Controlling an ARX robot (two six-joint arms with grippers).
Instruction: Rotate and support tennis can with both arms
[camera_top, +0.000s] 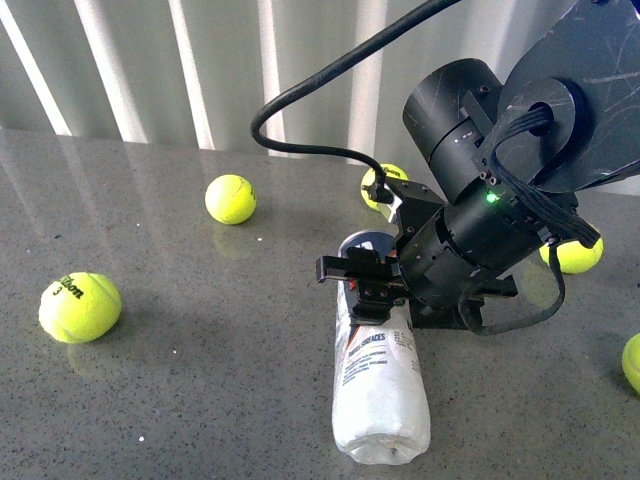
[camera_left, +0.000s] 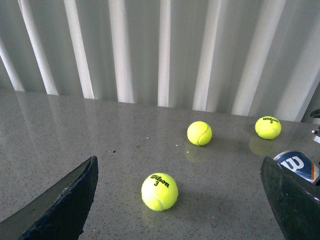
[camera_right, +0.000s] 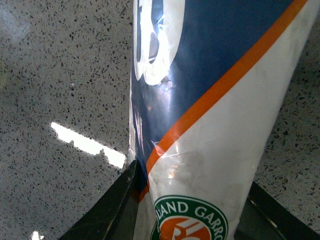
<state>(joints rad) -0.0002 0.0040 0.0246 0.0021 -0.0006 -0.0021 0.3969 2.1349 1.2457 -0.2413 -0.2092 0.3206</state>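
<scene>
The tennis can (camera_top: 378, 375) lies on the grey table, its white end toward me and its metal-rimmed end away. My right gripper (camera_top: 362, 285) is shut on the can near its far end. In the right wrist view the can's navy, orange and white label (camera_right: 210, 115) fills the frame between the black fingers (camera_right: 107, 212). My left gripper (camera_left: 180, 200) is open and empty above the table, out of the front view. Its fingers (camera_left: 65, 205) frame a tennis ball (camera_left: 159, 191). The can's navy end (camera_left: 297, 164) shows beside one left finger.
Yellow-green tennis balls lie around on the table: one at the left (camera_top: 80, 307), one at the back (camera_top: 231, 198), one behind the right arm (camera_top: 383, 183), one to the right (camera_top: 573, 255) and one at the right edge (camera_top: 632, 362). A ribbed white wall stands behind the table.
</scene>
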